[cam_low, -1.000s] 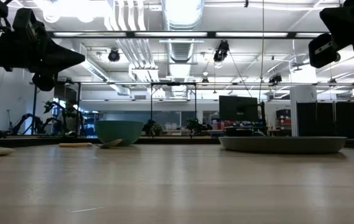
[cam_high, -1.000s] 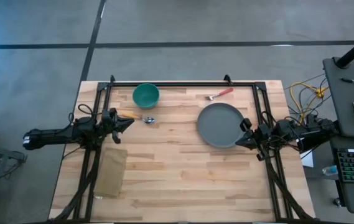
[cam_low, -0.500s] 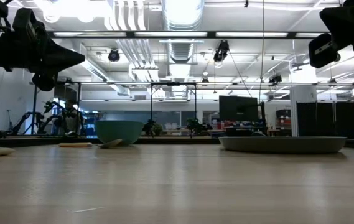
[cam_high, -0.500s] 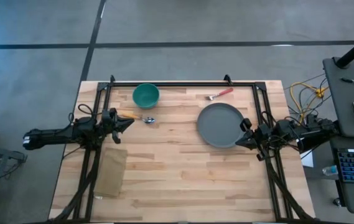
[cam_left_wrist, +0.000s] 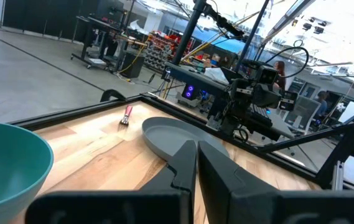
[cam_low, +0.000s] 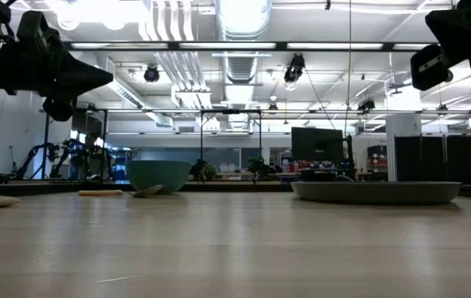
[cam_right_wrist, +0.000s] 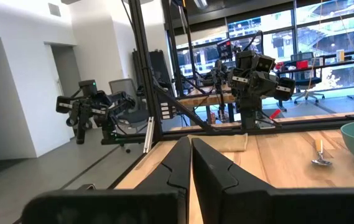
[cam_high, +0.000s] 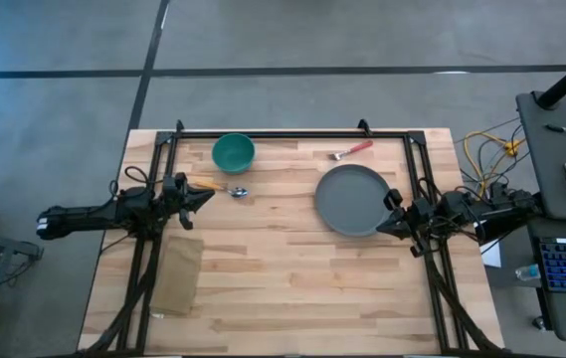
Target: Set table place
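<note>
High view: straight down from overhead, taking in the whole pale wooden plank surface (cam_high: 292, 268) and grey floor around it. Low view: level with the surface top, near its edge, facing the far room. Left wrist view: close above the surface, facing right toward the round grey plate (cam_left_wrist: 183, 138). Right wrist view: facing left. Shared across high, low and left wrist views: plate and round teal bowl (cam_high: 233, 152).
</note>
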`<state>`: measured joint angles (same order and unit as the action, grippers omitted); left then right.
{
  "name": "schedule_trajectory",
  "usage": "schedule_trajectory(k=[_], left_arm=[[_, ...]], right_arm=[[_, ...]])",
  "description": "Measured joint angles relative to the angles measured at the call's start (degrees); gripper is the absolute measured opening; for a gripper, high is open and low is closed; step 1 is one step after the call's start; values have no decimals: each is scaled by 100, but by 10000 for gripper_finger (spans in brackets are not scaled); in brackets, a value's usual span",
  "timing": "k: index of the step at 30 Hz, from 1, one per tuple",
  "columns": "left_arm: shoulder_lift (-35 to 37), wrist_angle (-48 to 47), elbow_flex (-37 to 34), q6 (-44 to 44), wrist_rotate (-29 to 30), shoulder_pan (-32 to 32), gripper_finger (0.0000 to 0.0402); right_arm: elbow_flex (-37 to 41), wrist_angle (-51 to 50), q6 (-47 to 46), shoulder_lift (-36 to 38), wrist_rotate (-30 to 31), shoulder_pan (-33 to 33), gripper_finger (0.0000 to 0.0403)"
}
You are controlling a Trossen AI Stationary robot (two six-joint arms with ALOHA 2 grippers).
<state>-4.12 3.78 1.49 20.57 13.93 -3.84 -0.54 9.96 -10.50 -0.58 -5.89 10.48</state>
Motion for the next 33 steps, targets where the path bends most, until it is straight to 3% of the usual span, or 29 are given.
schedule_trajectory(k=[3, 7, 13, 19, 24, 27, 30, 31, 33], left_arm=[[0, 1, 1, -1, 0, 2, 2], [2, 1, 1, -1, -1, 2, 2], [0, 3, 1, -1, 0, 2, 2], [2, 10, 1, 1, -2, 2, 2], [0, 8, 1, 0, -2, 2, 2], [0, 10, 1, -2, -2, 2, 2], [0, 10, 1, 0, -4, 2, 2], [0, 10, 1, 0, -2, 2, 2], [0, 10, 1, 1, -2, 2, 2]], right_arm=[[7, 348, -10, -10, 116, 0, 9], [-51, 1541, -1113, -121, 929, -2, 9], [-1249, -1432, -1550, -1373, 3522, -14, 9], [-3395, -4869, -1703, -3007, 3594, -38, 9], [-4668, -5676, -1893, -4026, 3596, -39, 9], [-5223, -5424, -2920, -4535, 4123, -92, 9], [-5740, -6844, -4822, -5034, 4885, -601, 9], [-5908, -7690, -5617, -5194, 4766, -879, 9], [-6169, -9412, -7415, -5463, 3624, -1487, 9]])
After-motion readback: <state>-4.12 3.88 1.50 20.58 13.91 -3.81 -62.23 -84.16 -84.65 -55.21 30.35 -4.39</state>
